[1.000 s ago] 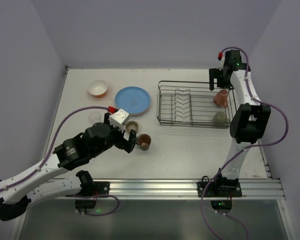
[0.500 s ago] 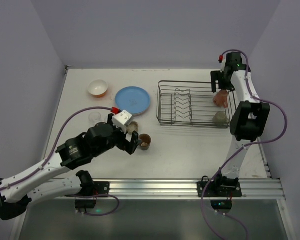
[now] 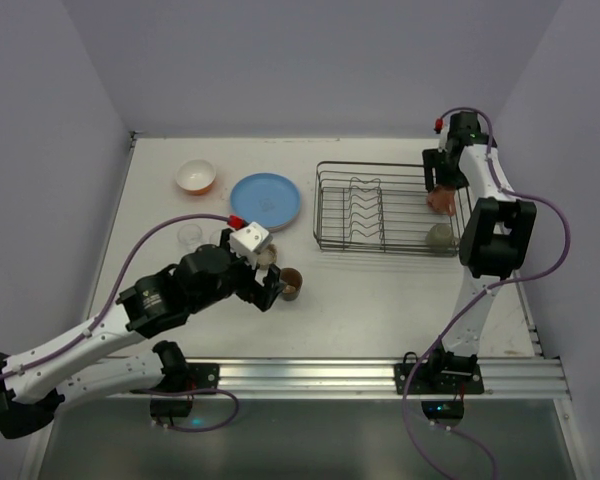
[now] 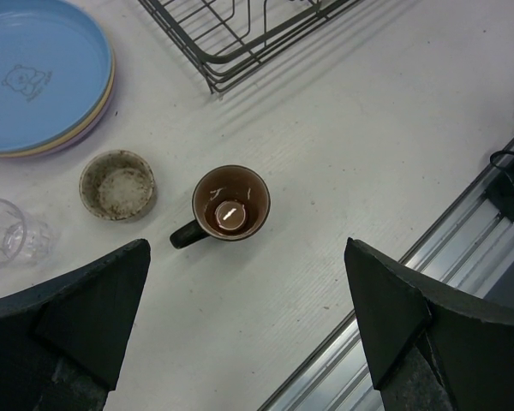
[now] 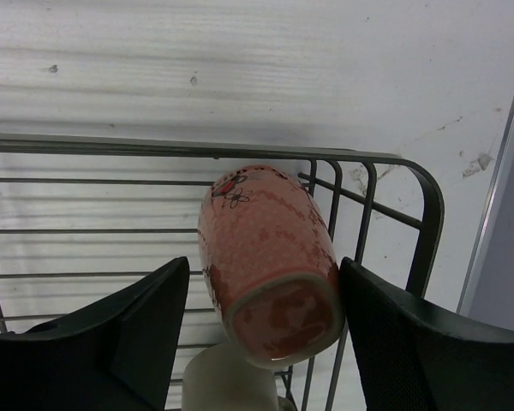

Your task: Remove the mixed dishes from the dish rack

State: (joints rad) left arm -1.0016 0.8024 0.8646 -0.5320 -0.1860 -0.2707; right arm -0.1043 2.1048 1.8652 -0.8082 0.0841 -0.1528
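Observation:
The dish rack (image 3: pixel 385 210) holds a pink mug (image 3: pixel 441 197) lying on its side and an olive mug (image 3: pixel 439 236). My right gripper (image 3: pixel 441 182) is open, with its fingers on either side of the pink mug (image 5: pixel 270 257); the right finger (image 5: pixel 411 342) touches it and the left finger stands apart. The olive mug (image 5: pixel 231 381) lies just beneath it. My left gripper (image 3: pixel 270 285) is open and empty above the brown mug (image 4: pixel 231 203), which stands upright on the table. The beige mug (image 4: pixel 117 184), a clear glass (image 4: pixel 4 231) and the stacked plates, blue on top (image 4: pixel 38 73), lie beyond it.
An orange bowl (image 3: pixel 195 177) sits at the far left. The rack's corner (image 4: pixel 231 43) shows at the top of the left wrist view. A metal rail (image 3: pixel 380 375) runs along the near table edge. Walls close in the left, back and right sides.
My left arm has shifted a little to the right, near the brown mug. My right gripper has moved down closer around the pink mug.

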